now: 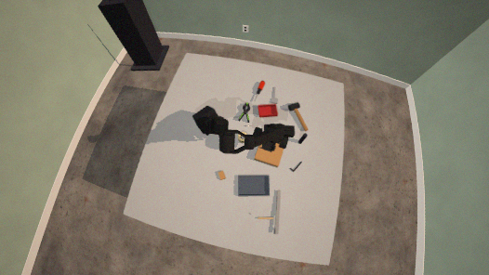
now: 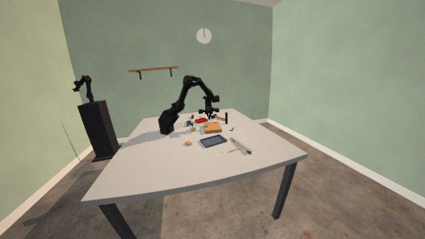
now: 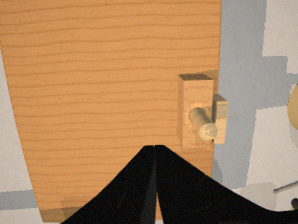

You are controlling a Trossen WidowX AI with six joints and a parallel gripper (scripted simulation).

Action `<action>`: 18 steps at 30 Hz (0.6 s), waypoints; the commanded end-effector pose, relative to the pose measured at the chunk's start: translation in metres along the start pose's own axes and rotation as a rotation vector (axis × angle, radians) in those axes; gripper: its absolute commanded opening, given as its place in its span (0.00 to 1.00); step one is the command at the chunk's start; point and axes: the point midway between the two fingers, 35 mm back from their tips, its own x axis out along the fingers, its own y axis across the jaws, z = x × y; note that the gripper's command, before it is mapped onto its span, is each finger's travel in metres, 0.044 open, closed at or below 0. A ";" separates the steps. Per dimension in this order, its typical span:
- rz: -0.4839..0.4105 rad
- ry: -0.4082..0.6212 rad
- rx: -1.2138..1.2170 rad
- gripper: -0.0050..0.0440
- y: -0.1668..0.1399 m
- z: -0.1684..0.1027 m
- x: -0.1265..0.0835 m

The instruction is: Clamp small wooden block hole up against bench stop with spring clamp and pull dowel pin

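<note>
— Since the two black fingers meet in one thin line, is the pincer (image 3: 154,163) holding something?

— No. It is squeezed all the way shut and nothing is between the fingers. It hangs over the wooden board (image 3: 113,76) and does not touch it, as far as the wrist view shows.

— Where is the small wooden block (image 3: 198,116)?

— It sits at the right edge of the board, just to the right of the pincer tips. In the wrist view it is a pale brown, boxy piece. A smaller wooden piece (image 3: 220,115) touches its right side.

— And the dowel pin (image 3: 204,124)?

— It is a short, round, light peg that pokes out of the block. Its round end faces the camera, a bit down and to the right, so its long way runs up toward the camera.

— What about the spring clamp (image 1: 244,111)?

— It is green and black and lies on the table (image 1: 195,204) near the red tray (image 1: 267,111), well apart from the block.
</note>
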 end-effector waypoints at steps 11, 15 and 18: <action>-0.002 0.001 0.002 0.10 0.003 0.000 0.003; -0.003 0.001 0.002 0.10 0.003 0.000 0.005; -0.003 0.002 0.002 0.10 0.003 0.000 0.010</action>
